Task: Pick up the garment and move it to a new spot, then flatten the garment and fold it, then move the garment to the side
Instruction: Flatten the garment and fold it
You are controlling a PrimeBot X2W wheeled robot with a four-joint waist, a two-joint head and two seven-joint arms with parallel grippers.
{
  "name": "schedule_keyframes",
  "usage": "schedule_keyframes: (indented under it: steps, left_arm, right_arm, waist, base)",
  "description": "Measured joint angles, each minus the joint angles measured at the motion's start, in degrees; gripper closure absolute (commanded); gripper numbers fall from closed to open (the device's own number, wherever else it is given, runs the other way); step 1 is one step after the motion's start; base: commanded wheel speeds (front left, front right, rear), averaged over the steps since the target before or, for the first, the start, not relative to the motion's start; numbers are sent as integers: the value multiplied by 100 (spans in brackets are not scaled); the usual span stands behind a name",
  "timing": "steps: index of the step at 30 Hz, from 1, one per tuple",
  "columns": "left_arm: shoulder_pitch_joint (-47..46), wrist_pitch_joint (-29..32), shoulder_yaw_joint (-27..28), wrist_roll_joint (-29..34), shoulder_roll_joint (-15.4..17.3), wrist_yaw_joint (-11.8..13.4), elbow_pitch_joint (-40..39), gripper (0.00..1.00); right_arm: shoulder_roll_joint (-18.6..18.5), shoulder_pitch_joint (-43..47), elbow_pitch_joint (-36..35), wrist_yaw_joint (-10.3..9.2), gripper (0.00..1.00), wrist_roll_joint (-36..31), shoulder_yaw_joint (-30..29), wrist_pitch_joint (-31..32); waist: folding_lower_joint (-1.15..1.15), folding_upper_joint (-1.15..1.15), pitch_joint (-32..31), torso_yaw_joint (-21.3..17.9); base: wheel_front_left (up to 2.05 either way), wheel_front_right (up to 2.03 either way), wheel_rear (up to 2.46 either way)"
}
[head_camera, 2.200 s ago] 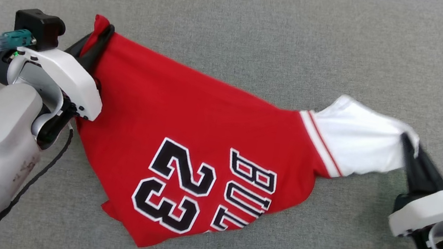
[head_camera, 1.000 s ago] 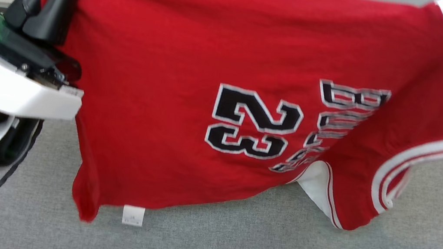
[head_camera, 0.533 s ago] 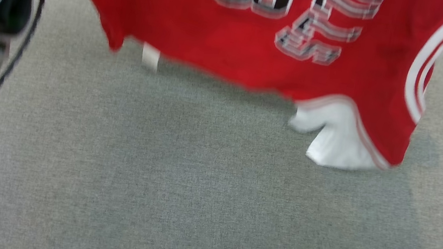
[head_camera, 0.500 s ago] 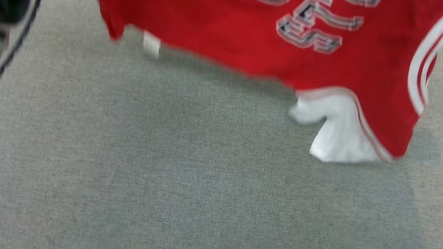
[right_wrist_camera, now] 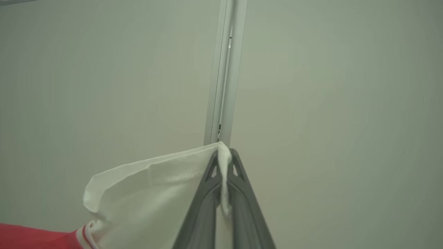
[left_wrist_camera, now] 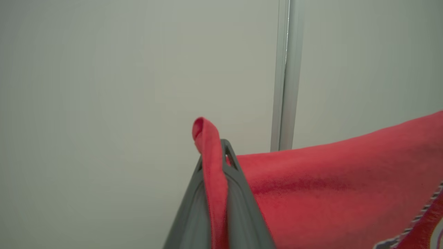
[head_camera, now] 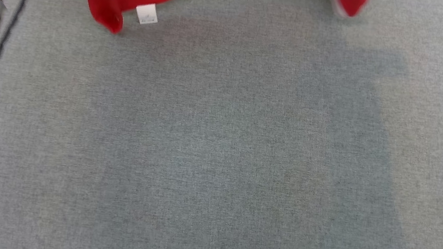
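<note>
Left hand (left_wrist_camera: 215, 155) is clamped tight on a red fold of the garment (left_wrist_camera: 328, 193), whose cloth spreads away toward 3 o'clock of its fingers. Right hand (right_wrist_camera: 225, 155) pinches the white sleeve (right_wrist_camera: 148, 193), which trails toward 8 o'clock. Seen from the head, the garment's red hem and its white label (head_camera: 147, 13) hang at 11 o'clock, over the grey worktop (head_camera: 215, 163).
</note>
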Motion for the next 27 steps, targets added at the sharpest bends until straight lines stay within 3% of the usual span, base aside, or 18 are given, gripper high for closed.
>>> schedule_keyframes:
  steps: [4, 9, 18, 27]
  left_arm:
    - [300, -1, 36, 64, -190, -155, 554, 100]
    - [911, 1, 164, 9, -444, -226, 1133, 100]
    - [2048, 1, 715, -101, -793, -265, 1105, 100]
    - [3957, 1, 968, 3, -989, -266, -18, 100]
  right_arm:
    - [169, 197, 610, 0, 100, 207, 305, -101]
    - [324, 1070, 1005, 0, 100, 599, 394, -158]
    - [441, 3178, -19, -1, 100, 1168, 81, -167]
    - [468, 5917, -1534, -4, 100, 1268, -165, -172]
  waist:
    - [0, 0, 100, -51]
    - [0, 0, 176, -134]
    - [0, 0, 83, -186]
    - [0, 0, -430, -170]
  base:
    - [0, 0, 0]
    - [0, 0, 0]
    - [0, 0, 0]
    - [0, 0, 0]
